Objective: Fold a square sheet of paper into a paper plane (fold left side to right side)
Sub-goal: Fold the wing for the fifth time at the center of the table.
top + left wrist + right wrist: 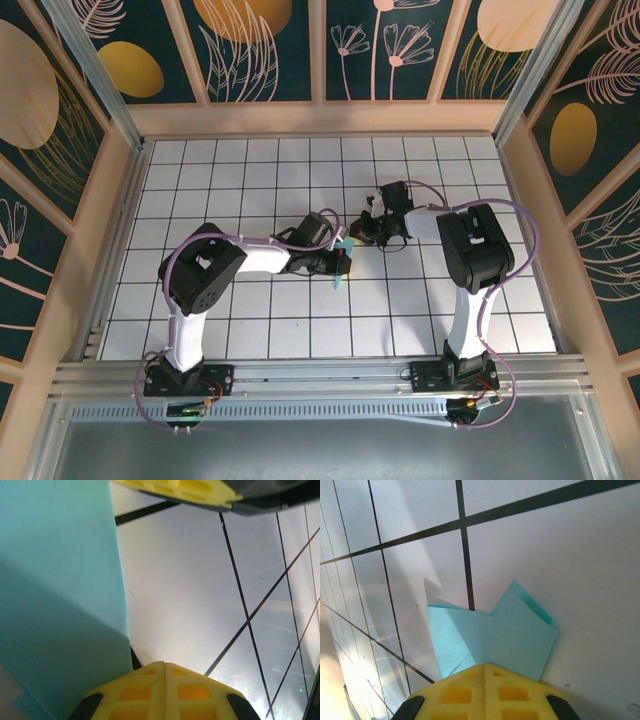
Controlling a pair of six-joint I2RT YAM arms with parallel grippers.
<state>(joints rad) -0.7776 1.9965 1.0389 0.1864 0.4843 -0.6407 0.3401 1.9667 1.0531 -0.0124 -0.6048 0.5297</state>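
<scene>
A white counter (250, 330) ruled in black squares sits inside walls (260, 50) painted with leaves and orange discs. The folded turquoise paper (339, 279) is at mid-counter, where the left jaws and right jaws meet. Both pairs are closed with their tips at the paper; I cannot tell whether either pinches it.

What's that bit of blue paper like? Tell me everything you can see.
The paper is thin, plain turquoise, folded into overlapping layers with creases and two pointed corners. It sits on the white gridded table. The shut right pincer meets its near edge; the left pincer, also shut, sits beside it.
</scene>
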